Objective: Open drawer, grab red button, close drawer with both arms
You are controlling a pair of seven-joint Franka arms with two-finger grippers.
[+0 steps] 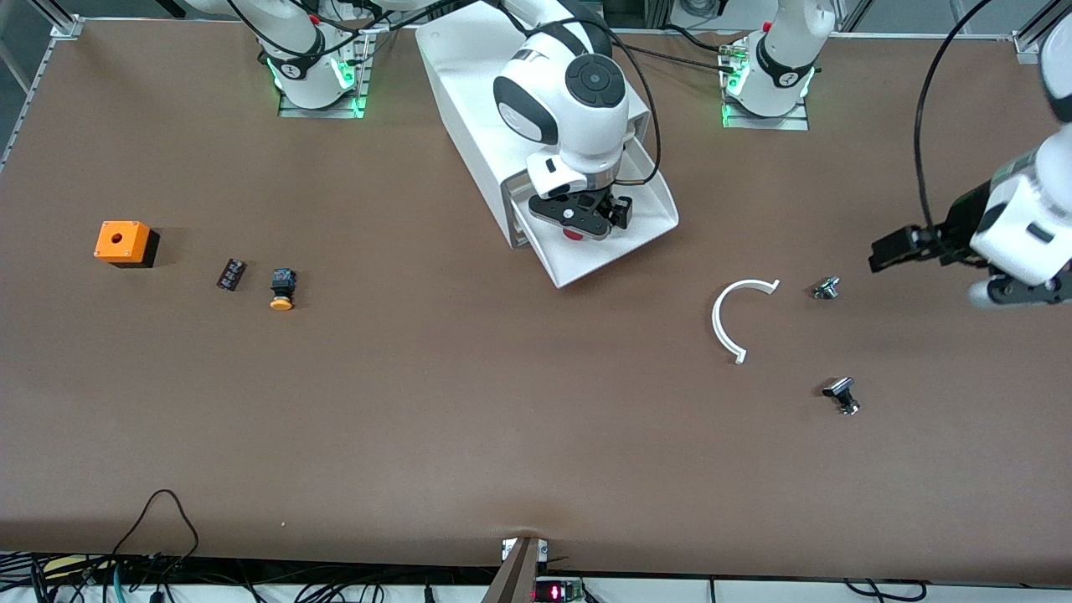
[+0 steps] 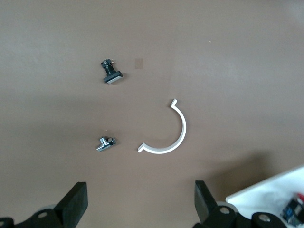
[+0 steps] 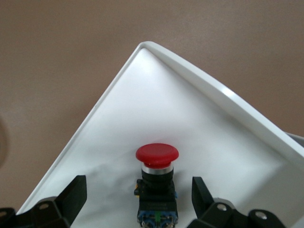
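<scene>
Right wrist view alone shows the button [image 3: 157,183] between the right hand's [image 3: 137,199] spread fingers; left hand [image 2: 140,202] spread

Two arms: the right arm [image 1: 561,92] reaches over the cabinet, and the left arm [image 1: 1017,222] hangs over its own end of the table [image 1: 502,435].

One white cabinet [image 1: 469,109] stands at the table's edge by the bases, with one drawer [image 1: 636,234] pulled out.

Two push buttons: one red button [image 3: 157,183] lies in the drawer, and one yellow-capped button [image 1: 282,289] lies toward the right arm's end.

One orange box [image 1: 122,241] and one small dark block [image 1: 230,274] lie there too.

One white curved strip [image 1: 729,318] and two small metal parts [image 1: 826,288] [image 1: 842,394] lie toward the left arm's end.
</scene>
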